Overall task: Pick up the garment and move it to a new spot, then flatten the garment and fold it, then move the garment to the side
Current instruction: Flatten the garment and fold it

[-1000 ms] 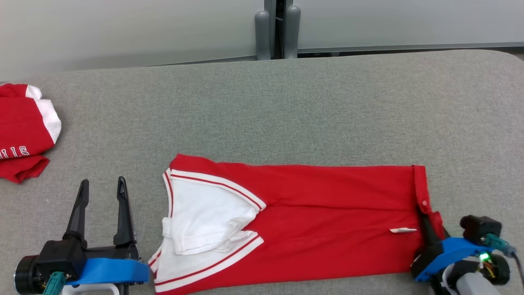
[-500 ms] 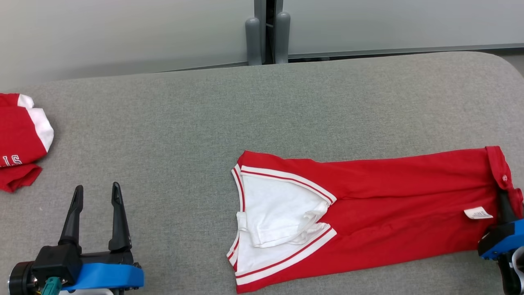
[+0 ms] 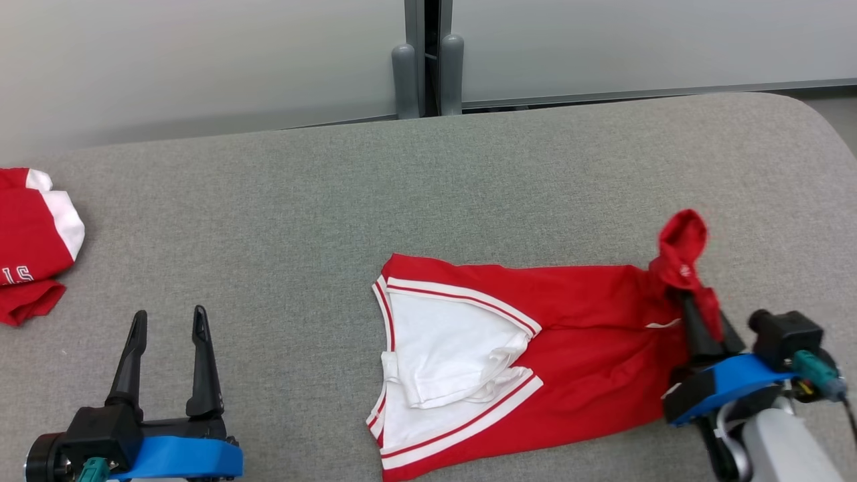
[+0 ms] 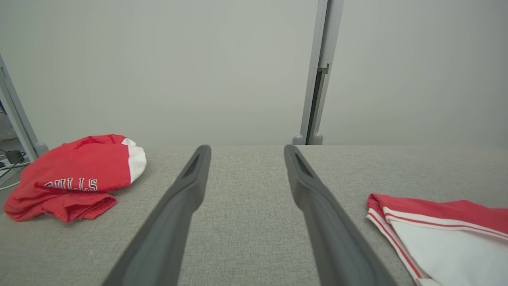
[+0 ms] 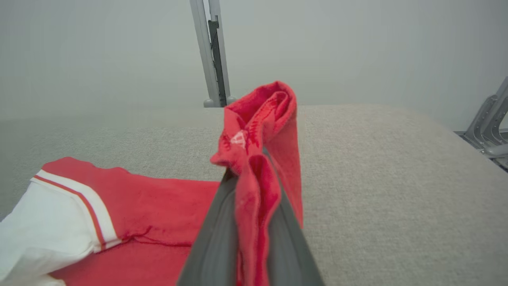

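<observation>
The garment point(image 3: 576, 348) is a red shirt with white sleeves and white-striped trim, lying folded lengthwise on the grey table point(image 3: 428, 201). My right gripper point(image 3: 693, 311) is shut on its right end, lifting a bunched red hem point(image 3: 681, 248) off the cloth. The right wrist view has that red fabric point(image 5: 258, 159) pinched between the two fingers, with the white sleeve point(image 5: 43, 222) at lower left. At the lower left my left gripper point(image 3: 167, 335) is open and empty, well left of the garment. In its own view the fingers point(image 4: 186, 198) frame bare table, the garment's sleeve end point(image 4: 444, 234) to the right.
A second red and white garment point(image 3: 30, 248) with white lettering lies bunched at the table's left edge, also seen as a red heap point(image 4: 75, 174) in the left wrist view. A grey post point(image 3: 422, 73) stands behind the table. The table's rounded right corner point(image 3: 823, 127) is at the back, well away from my right arm.
My right gripper has raised the garment's right end and carried it leftward, so the cloth now looks shorter and bunched there. The head camera has shifted. My left gripper stays open.
</observation>
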Robot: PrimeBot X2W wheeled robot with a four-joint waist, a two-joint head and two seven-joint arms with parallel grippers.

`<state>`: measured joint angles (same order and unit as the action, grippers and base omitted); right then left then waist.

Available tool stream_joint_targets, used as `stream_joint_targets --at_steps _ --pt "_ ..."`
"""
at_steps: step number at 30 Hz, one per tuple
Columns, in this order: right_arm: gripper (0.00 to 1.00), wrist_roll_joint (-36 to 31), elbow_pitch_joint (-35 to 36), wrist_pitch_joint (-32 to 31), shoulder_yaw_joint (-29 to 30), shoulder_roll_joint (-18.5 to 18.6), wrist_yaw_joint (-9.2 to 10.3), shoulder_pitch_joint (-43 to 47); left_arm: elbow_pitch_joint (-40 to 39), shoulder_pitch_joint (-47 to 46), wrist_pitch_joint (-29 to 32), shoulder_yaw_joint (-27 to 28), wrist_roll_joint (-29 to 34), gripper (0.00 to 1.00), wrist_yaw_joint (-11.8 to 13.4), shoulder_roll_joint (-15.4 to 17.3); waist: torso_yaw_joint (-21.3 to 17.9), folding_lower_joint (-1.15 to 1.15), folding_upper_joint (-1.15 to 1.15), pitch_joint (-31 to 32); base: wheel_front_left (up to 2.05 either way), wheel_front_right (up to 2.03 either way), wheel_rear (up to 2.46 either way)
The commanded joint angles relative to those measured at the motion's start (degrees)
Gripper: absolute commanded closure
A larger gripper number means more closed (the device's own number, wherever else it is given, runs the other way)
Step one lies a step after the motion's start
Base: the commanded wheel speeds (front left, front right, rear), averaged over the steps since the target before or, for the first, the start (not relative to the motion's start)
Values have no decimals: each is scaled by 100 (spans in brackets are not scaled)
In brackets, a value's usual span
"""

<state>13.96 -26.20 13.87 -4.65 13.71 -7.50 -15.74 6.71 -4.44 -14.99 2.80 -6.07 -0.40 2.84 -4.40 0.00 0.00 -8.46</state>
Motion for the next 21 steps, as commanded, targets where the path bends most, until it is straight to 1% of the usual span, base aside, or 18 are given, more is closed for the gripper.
stream_joint_targets --at_steps 1,5,9,16,21 --pt "100 -38 176 -46 -197 -101 2 81 8 69 -25 -6 -21 0 14 14 8 0 0 -7 0 0 0" --pt "100 2 488 -161 -677 -297 2 91 4 58 -25 -35 -29 0 13 15 37 0 0 -54 0 0 0" --pt "100 48 607 -225 -1088 -510 2 2 28 -7 -26 -58 -27 0 6 14 95 0 0 -100 0 0 0" --pt "100 113 528 -208 -1794 -863 2 -252 69 -135 -26 -138 -62 0 11 14 236 0 0 -193 0 0 0" --pt "100 198 355 -162 -2254 -1015 2 -486 96 -196 -26 -222 -87 0 27 15 343 0 0 -262 0 0 0"
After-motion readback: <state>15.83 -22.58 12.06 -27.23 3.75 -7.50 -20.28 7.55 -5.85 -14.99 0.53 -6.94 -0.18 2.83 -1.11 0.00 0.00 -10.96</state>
